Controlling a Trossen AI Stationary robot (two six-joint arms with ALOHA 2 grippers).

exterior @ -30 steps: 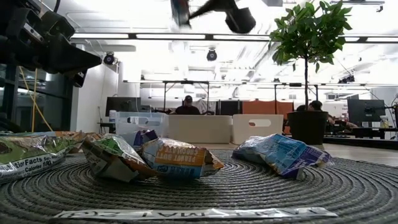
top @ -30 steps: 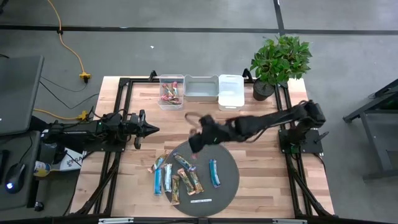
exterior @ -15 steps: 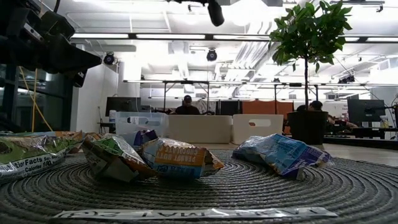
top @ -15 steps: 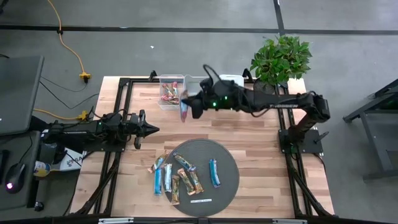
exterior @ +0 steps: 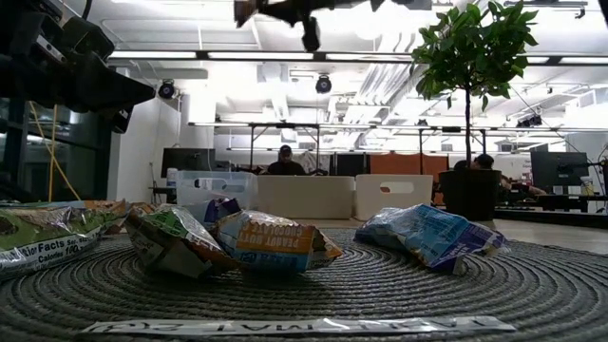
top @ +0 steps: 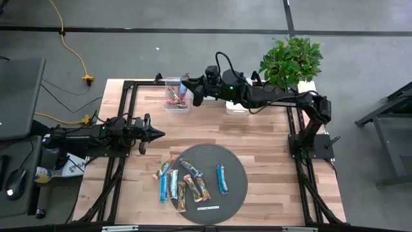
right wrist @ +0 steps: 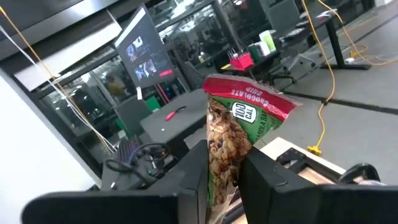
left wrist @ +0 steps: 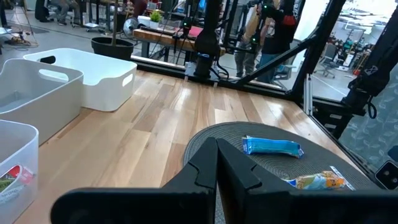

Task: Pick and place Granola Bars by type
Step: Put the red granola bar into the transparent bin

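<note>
Several granola bars (top: 187, 183) in blue, orange and green wrappers lie flat on a round grey mat (top: 235, 174) near the table's front; the low view shows them close up (exterior: 275, 242). My right gripper (top: 188, 90) reaches level over the clear bin (top: 174, 103) at the far edge, shut on a red-and-green wrapped bar (right wrist: 239, 121). That bin holds red-wrapped bars (top: 174, 96). My left gripper (top: 154, 134) waits shut at the table's left, above the wood, holding nothing. My right gripper pinches the bar's lower half (right wrist: 222, 168) between its two fingers (right wrist: 264, 180), which lie level and point toward the table's left. The bar's red-topped end (right wrist: 249, 93) sticks out past the fingertips. The bar is lifted clear, above the clear bin's right part.
A grey bin (top: 208, 91) and a white bin (top: 239, 103) stand right of the clear one along the far edge. A potted plant (top: 290, 61) fills the far right corner. A thin white label strip (top: 207, 208) lies on the mat's near edge. Bare wood lies between mat and bins.
My right gripper has carried the bar from over the mat's far rim toward the table's far edge and upward, ending over the clear bin. It has tipped from slanting down to level and rolled, and the bar turned with it. The fingers stayed shut on the bar.
</note>
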